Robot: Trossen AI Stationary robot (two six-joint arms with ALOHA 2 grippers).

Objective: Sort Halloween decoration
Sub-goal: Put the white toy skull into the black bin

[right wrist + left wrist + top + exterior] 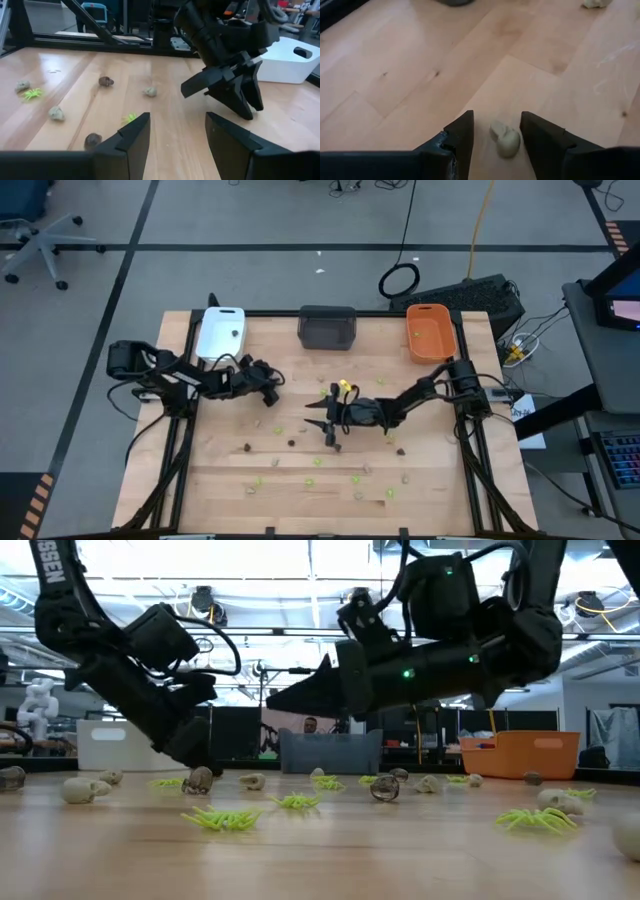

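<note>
The left gripper (496,131) is spread open with a pale beige piece (505,140) lying on the table (420,75) between its fingers (461,137), ungrasped. The right gripper (176,131) hangs open, empty, other pieces scattered ahead.

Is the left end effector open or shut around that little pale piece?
Open. In the left wrist view the left end effector has a finger on each side of the pale beige piece, with gaps showing, so it isn't pinched yet.
</note>
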